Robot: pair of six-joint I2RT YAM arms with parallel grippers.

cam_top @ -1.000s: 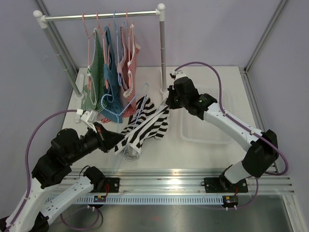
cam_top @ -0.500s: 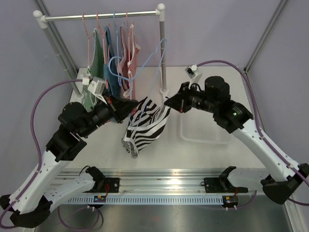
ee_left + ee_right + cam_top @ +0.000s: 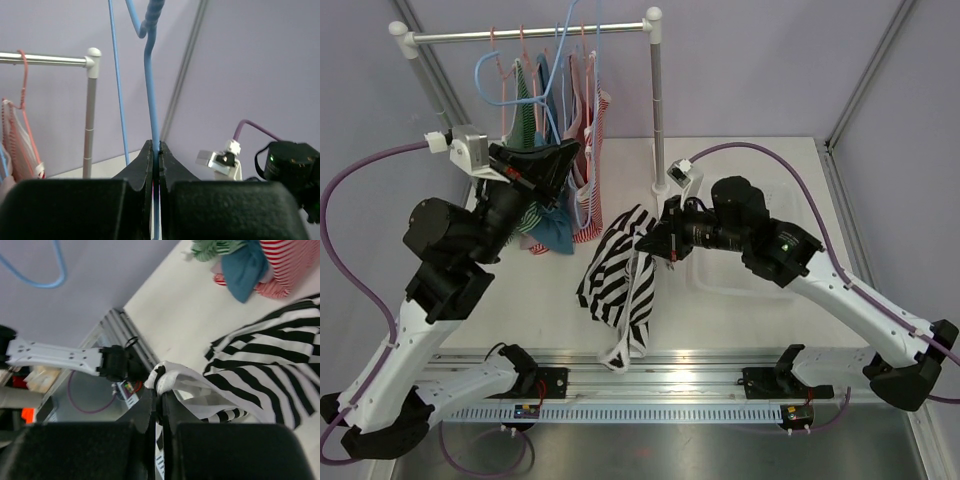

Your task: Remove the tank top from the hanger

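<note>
Near the far left corner of the desk [image 3: 780,160], the left hand [image 3: 570,152] is held high beside the clothes rail [image 3: 450,37]. Its jaws are closed tight on the wire of the blue hanger [image 3: 153,100], which is kept upright. Other garments [image 3: 585,215] are hung on the rail behind it. Over the middle of the desk, the black-and-white striped tank top [image 3: 615,285] is held free of the hanger. It is draped downward, with a strap loop dangling at the near edge. It is gripped at its upper edge by the right hand [image 3: 660,234], whose jaws are pinched shut on a fold of the fabric
</note>
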